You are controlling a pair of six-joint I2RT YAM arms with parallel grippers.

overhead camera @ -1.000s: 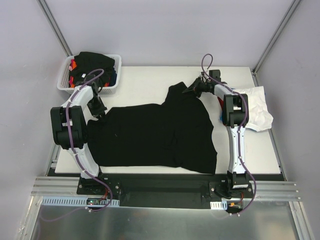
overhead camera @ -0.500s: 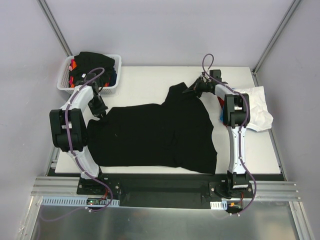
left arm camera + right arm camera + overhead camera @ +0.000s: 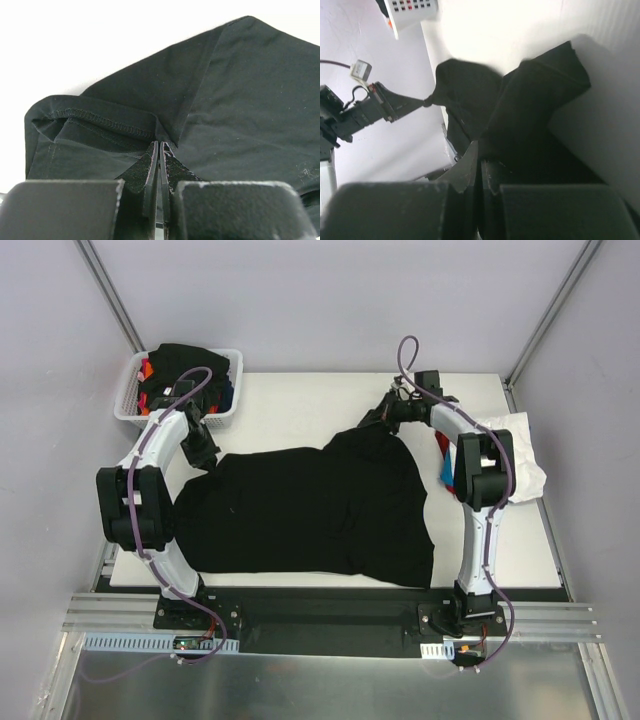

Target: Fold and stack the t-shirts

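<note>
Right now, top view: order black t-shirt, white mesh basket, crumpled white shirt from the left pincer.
1. Large black cloth t-shirt: held by left pincer.
2. White mesh plastic basket: behind, far-left corner.
3. Crumpled white cloth t-shirt: right edge.

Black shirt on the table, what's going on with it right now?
Both arms have hold of the black t-shirt, which lies spread across the table. The left gripper is shut on a hemmed edge at the shirt's far left, near the basket. The right gripper is shut on cloth at its far right.
</note>
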